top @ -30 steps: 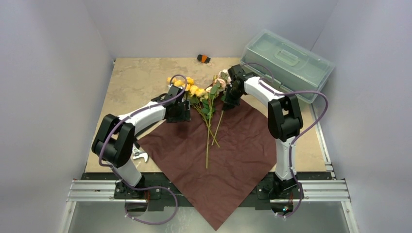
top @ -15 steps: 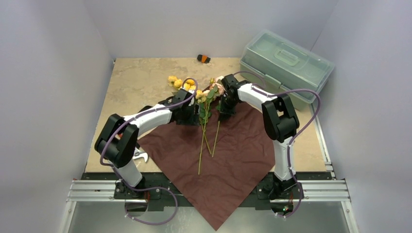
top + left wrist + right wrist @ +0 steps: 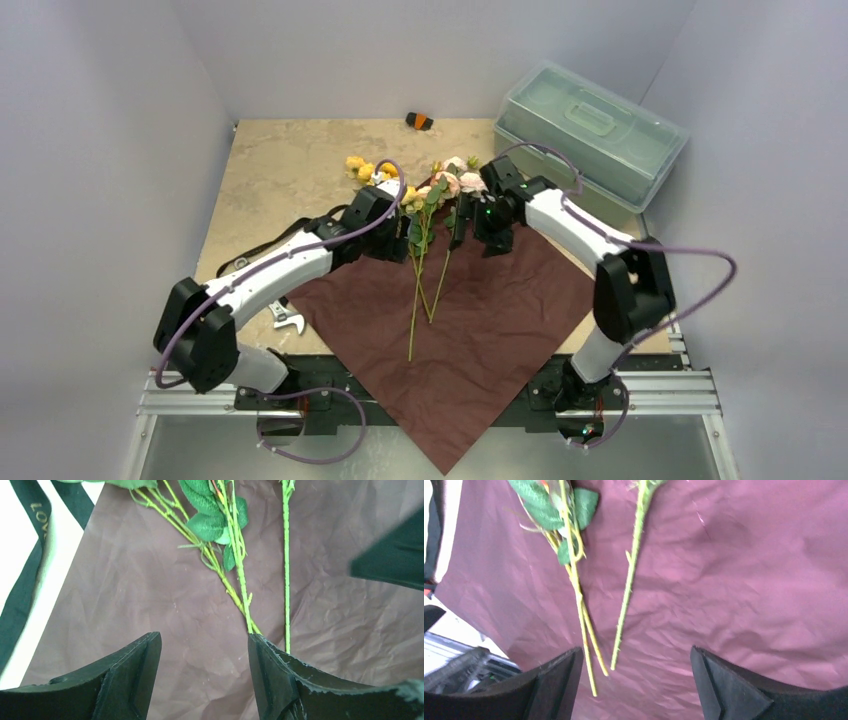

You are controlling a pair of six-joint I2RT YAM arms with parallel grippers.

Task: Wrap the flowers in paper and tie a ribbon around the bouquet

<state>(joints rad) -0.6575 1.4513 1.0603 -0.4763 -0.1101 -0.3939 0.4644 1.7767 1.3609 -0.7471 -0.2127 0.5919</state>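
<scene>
The flowers (image 3: 425, 205) lie on the dark red paper (image 3: 490, 320), yellow and pink blooms past its far corner, green stems (image 3: 240, 580) (image 3: 626, 595) running toward me. My left gripper (image 3: 392, 240) (image 3: 205, 675) hovers open just left of the stems, nothing between its fingers. My right gripper (image 3: 468, 232) (image 3: 636, 680) is open just right of them, above the paper, holding nothing. The black ribbon (image 3: 20, 595) (image 3: 262, 243) lies on the table left of the paper, beside my left arm.
A clear plastic lidded box (image 3: 590, 130) stands at the back right. A small orange-and-black object (image 3: 420, 121) sits by the back wall. A white tool (image 3: 288, 318) lies at the paper's left edge. The paper's near corner hangs over the table's front rail.
My right gripper has opened and let go of the pink flower's stem, then drawn slightly right. The stems have slid a little toward me on the paper. My left arm's elbow swung left.
</scene>
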